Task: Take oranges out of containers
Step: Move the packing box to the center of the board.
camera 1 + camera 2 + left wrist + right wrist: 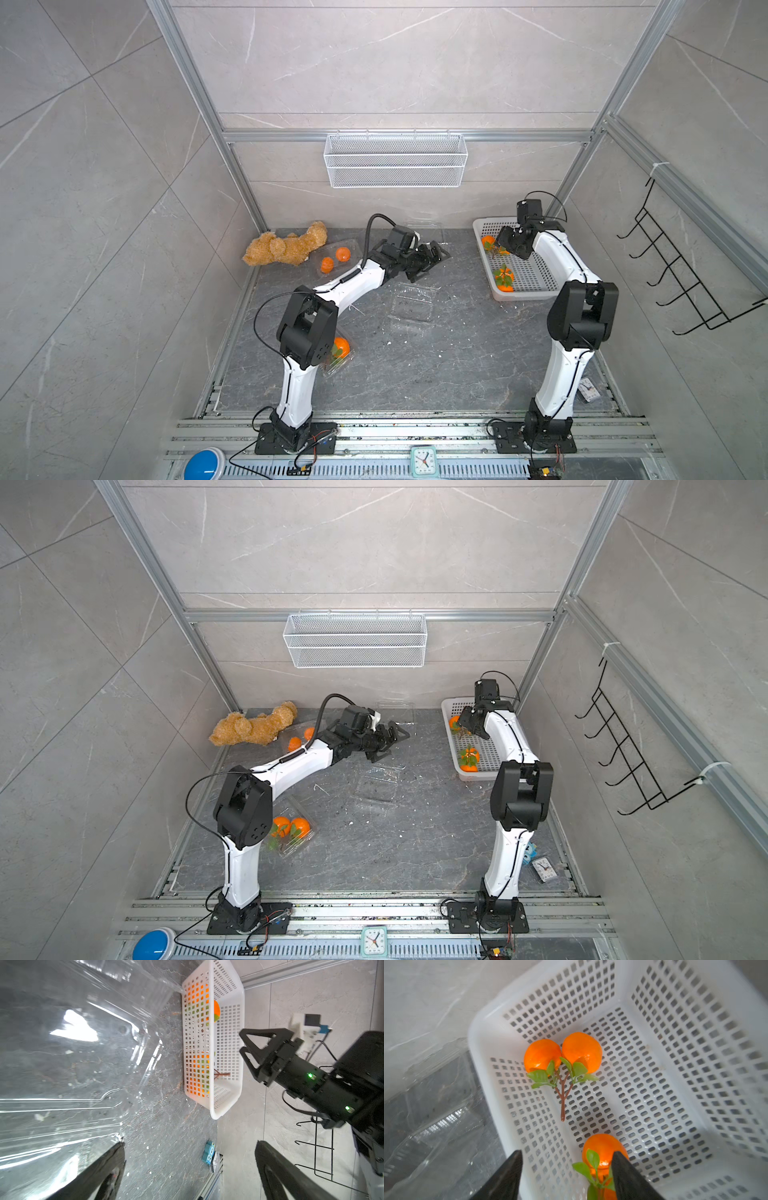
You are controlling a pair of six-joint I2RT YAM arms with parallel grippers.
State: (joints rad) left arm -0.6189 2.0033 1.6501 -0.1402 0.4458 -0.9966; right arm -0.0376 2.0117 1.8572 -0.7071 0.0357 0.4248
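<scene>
Inside the basket (475, 1047) lie glossy, leafy oranges (582, 1049), seemingly four; left and right jaws stand apart.

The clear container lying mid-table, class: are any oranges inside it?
No: the clear container shows only the grey tabletop through its plastic, with nothing orange in it.

Pale grey marble-look tiles cover the walls (395, 62). The floor (415, 374) is darker grey stone, flecked with white crumbs. A silver metal frame (407, 136) edges the space. A white wire basket (395, 160) hangs on the back wall, and a black hook rack (681, 270) on the right wall. The light is soft and even.
</scene>
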